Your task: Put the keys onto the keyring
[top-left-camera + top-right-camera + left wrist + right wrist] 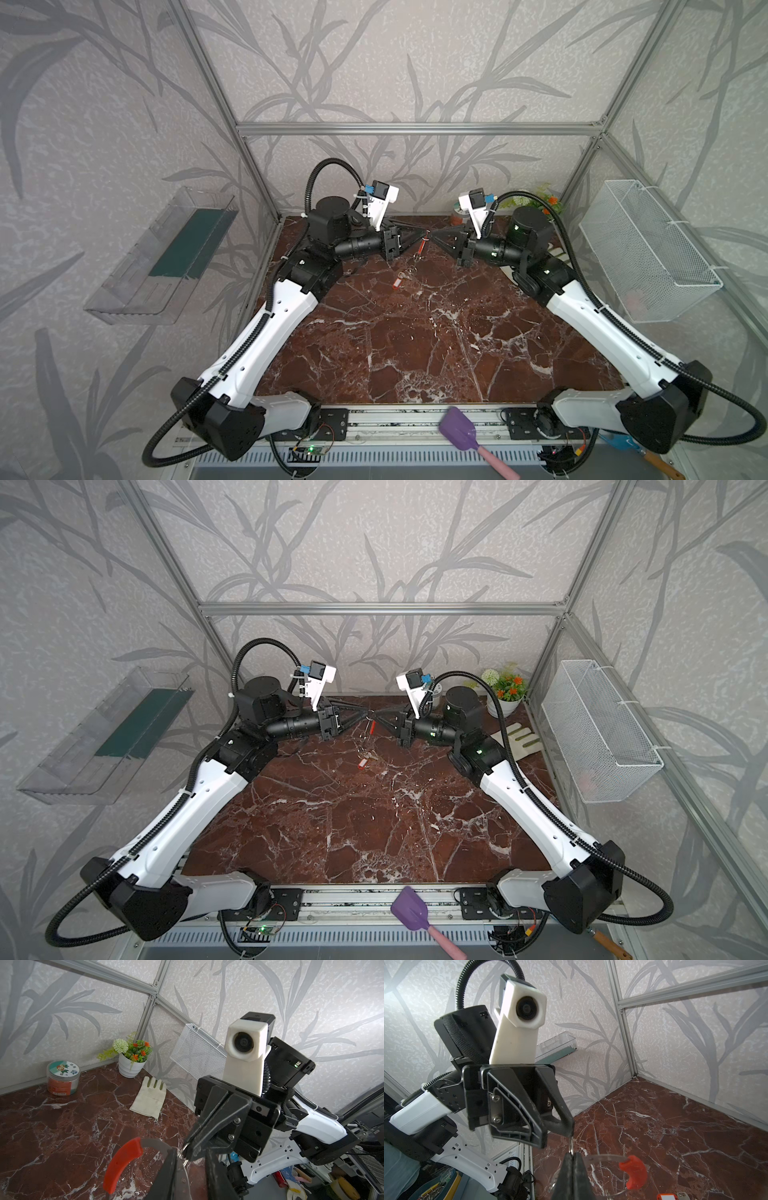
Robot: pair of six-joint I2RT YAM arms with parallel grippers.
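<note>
Both grippers meet above the back of the table. The keyring (604, 1157), a thin grey hoop with a red section (122, 1165), hangs between them. My right gripper (573, 1157) is shut on its band, and a tiny metal ring (571, 1145) sticks out of the tips. My left gripper (191, 1152) is open, its fingers on either side of the right gripper's tip, and the band lies against one finger (166, 1174). In both top views the hoop's red section (422, 248) (372, 726) hangs below the tips. The keys, a red-orange tag (398, 282) (364, 764) (666, 1196), lie on the marble below.
A white glove (149, 1099), a flower pot (131, 1066) and a round jar (63, 1078) stand at the back right. A wire basket (648, 249) hangs on the right wall and a clear tray (162, 257) on the left wall. A purple spatula (461, 432) lies on the front rail.
</note>
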